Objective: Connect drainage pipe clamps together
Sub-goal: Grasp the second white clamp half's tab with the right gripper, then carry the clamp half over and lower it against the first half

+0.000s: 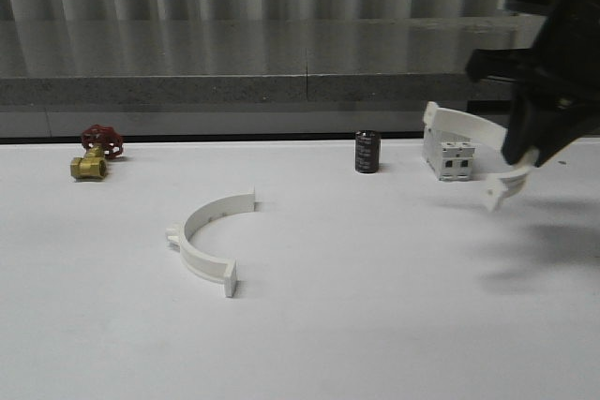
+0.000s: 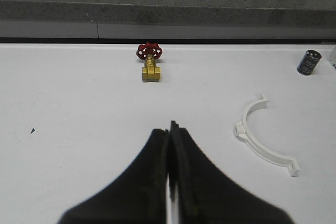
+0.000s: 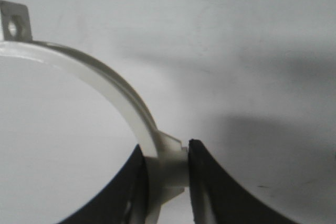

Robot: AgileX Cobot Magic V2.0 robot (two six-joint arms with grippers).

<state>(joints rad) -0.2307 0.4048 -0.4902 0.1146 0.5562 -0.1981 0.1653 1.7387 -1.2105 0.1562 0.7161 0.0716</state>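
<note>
Taking the white switch block [image 1: 446, 156] at the back right of the table [image 1: 375, 306] as the landmark, the relation that matters is between the two clamp halves. The held clamp half [image 1: 466, 125] hangs in the air just over and in front of that block, while the resting clamp half [image 1: 212, 239] lies flat on the table well off to the block's left and nearer the camera. Its chord runs roughly from far to near and its open side faces back toward the block. The right gripper [image 1: 521, 158] is closed on the held arc, pinching it at the small side lug [image 3: 170, 153] (the right wrist view shows the lug between the two pads). The mate therefore lies leftward of this claw. The left gripper [image 2: 169, 145] has its fingers pressed together on nothing and hovers closer to the resting half, which sits off to its right. Left of the block stand a black cylinder [image 1: 367, 152] and, much farther left, a brass valve [image 1: 94, 158].
</note>
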